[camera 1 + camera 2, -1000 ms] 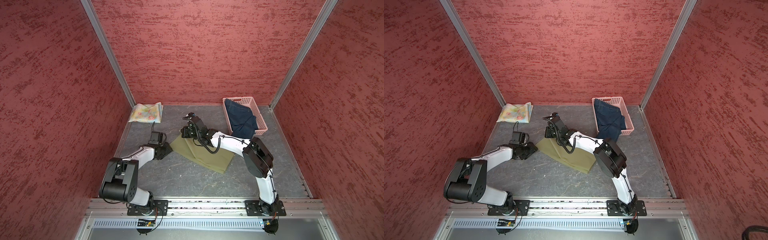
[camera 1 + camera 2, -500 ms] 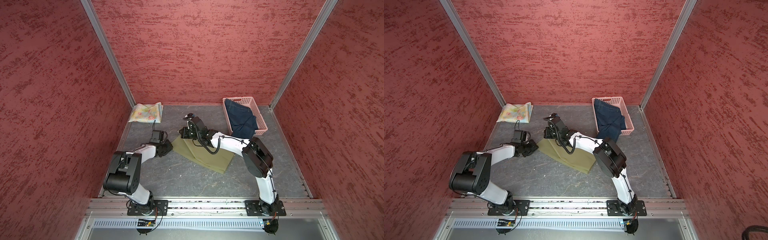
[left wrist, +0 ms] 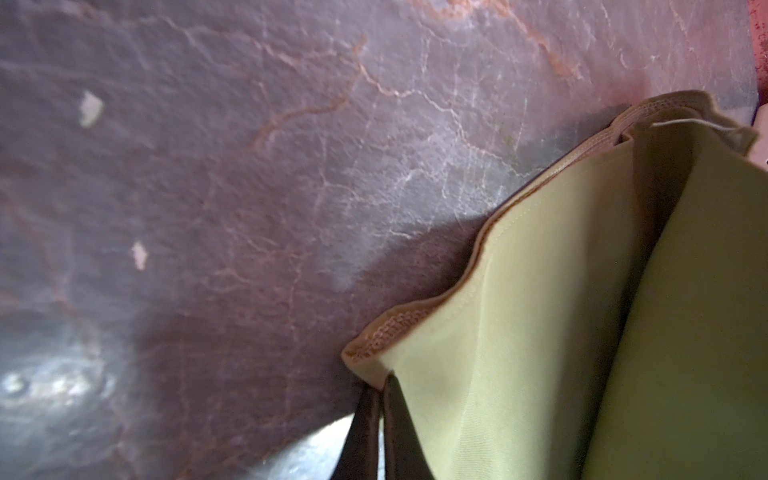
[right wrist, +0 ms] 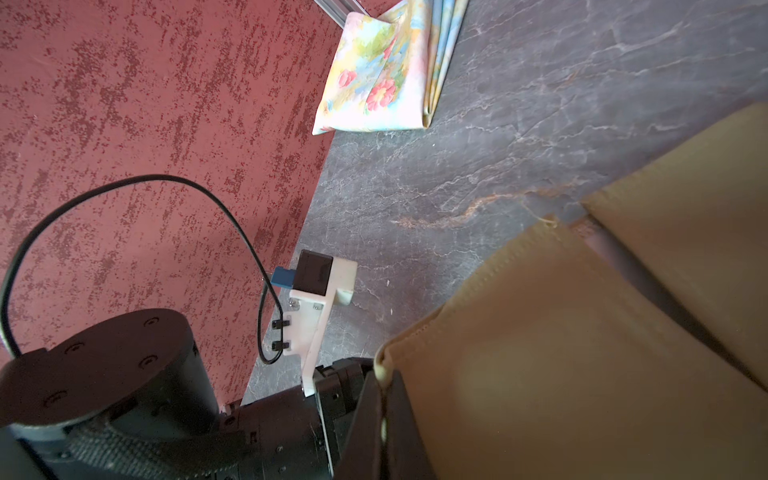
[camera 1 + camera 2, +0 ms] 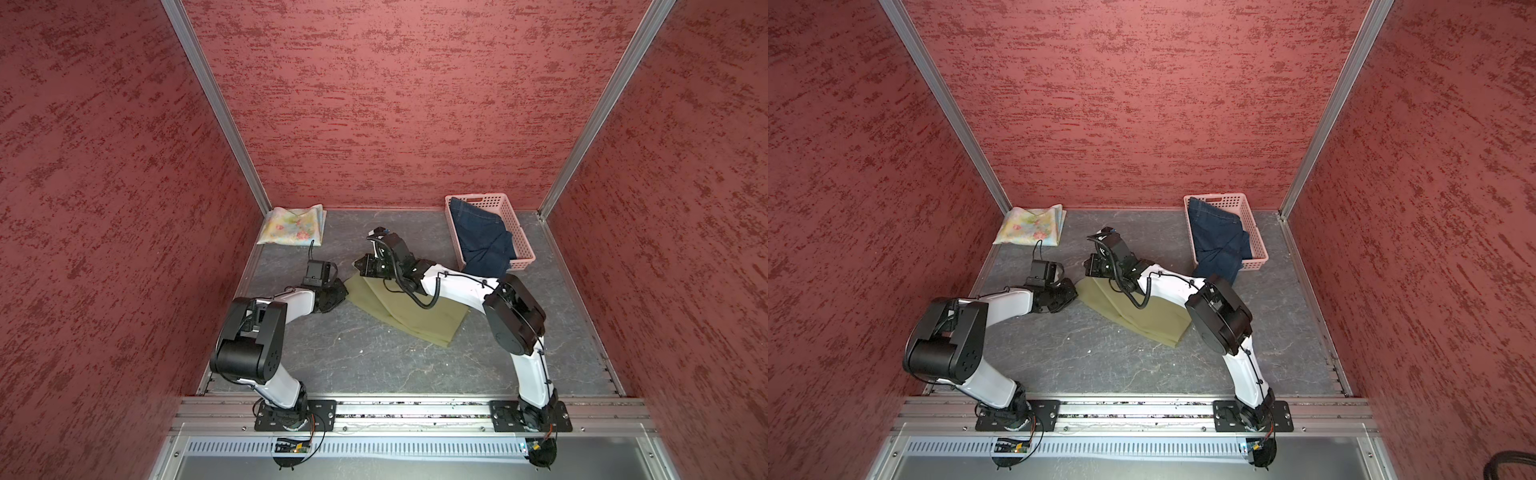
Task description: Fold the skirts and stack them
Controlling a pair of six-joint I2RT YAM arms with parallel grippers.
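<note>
The left gripper [image 3: 381, 384] is pinching a hemmed corner of the olive-green skirt [image 3: 540, 332], with its dark fingers [image 3: 401, 432] pressing together on the cloth. The right gripper [image 4: 383, 384] is clamping the same skirt's edge close by, its fingers [image 4: 365, 419] closing tight on the fabric. In both top views the rest of the olive cloth is lying flat on the grey table [image 5: 353, 361], trailing away behind both sets of fingertips. The floral skirt [image 5: 293, 226] is sitting folded well beyond the left fingers. The denim skirt [image 5: 482, 241] is spilling over the pink basket [image 5: 523, 263], well apart from the right fingers
</note>
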